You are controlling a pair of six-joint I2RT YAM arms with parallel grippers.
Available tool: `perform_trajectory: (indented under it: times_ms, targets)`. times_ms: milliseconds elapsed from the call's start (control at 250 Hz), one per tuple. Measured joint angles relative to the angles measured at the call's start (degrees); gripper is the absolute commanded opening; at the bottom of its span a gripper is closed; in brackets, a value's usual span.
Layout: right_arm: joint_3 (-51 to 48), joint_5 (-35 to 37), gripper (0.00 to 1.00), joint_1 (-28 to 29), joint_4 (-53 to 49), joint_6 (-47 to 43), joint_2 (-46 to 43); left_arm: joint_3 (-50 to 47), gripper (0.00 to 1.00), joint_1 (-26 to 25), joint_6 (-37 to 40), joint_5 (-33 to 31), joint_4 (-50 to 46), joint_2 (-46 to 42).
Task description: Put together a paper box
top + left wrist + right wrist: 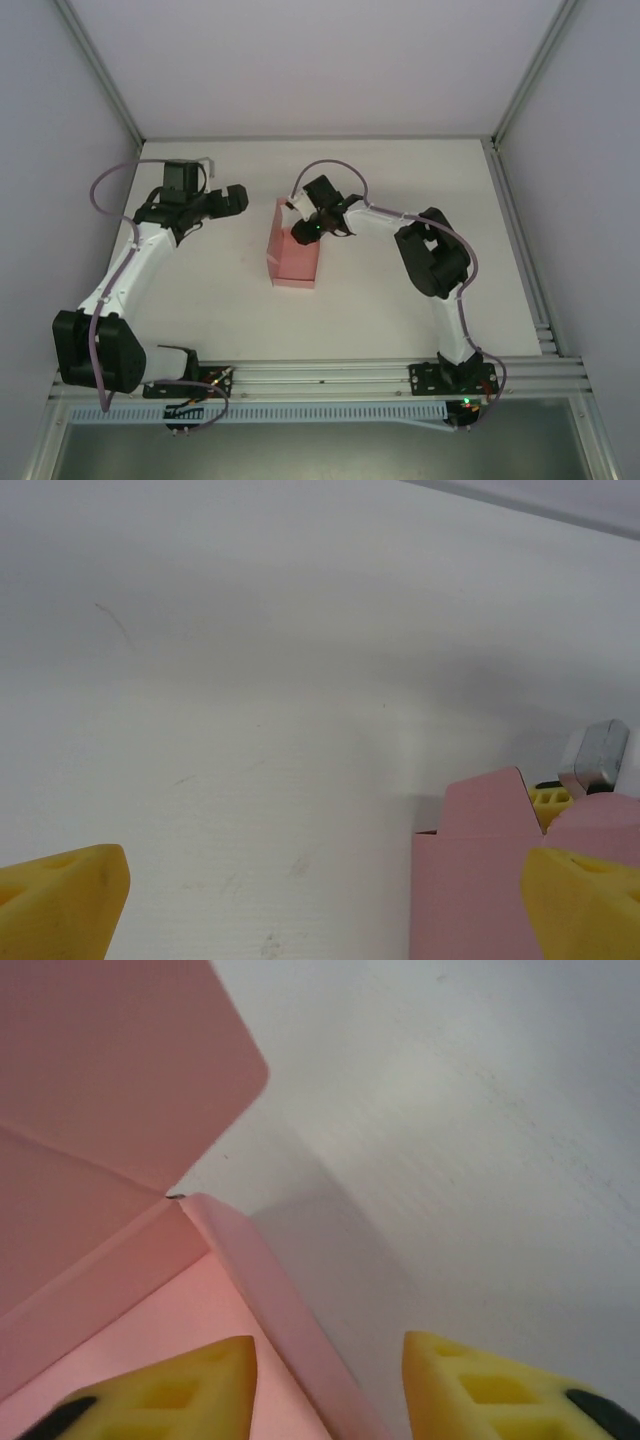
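**Box wall between the right fingers**

Box (293,258) stands partly folded near the middle of the table (400,180), with its long axis running roughly from the far side toward the arm bases. The right gripper (306,229) is the nearer one, sitting at the box's far right upper edge. In the right wrist view the right gripper's (330,1390) jaws are parted and straddle a side wall of the box (120,1290), with a rounded flap (120,1070) standing up beyond it. My judgement is that the wall is not yet pinched, since bare table shows between it and the right-hand finger.

The left gripper (237,200) waits to the left of the box, apart from it. In its own wrist view the left gripper (325,910) is spread wide and holds nothing, and the box (480,870) lies off to its right.

The box's near end and floor are cut off in both wrist views. From above, the right gripper covers the corner it works on, so the fold there is hard to read.
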Motion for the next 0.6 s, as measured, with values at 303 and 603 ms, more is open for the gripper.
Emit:
perform_trajectory:
  times_ms: [303, 603]
  targets:
    - [-9.9, 13.3, 0.0, 0.4, 4.2, 13.0, -7.3, 0.0, 1.0, 0.2, -0.4, 0.1, 0.3, 0.0]
    - [-19.4, 35.0, 0.02, 5.5, -2.8, 41.2, -17.3, 0.0, 1.0, 0.3, -0.5, 3.4, 3.2, 0.0]
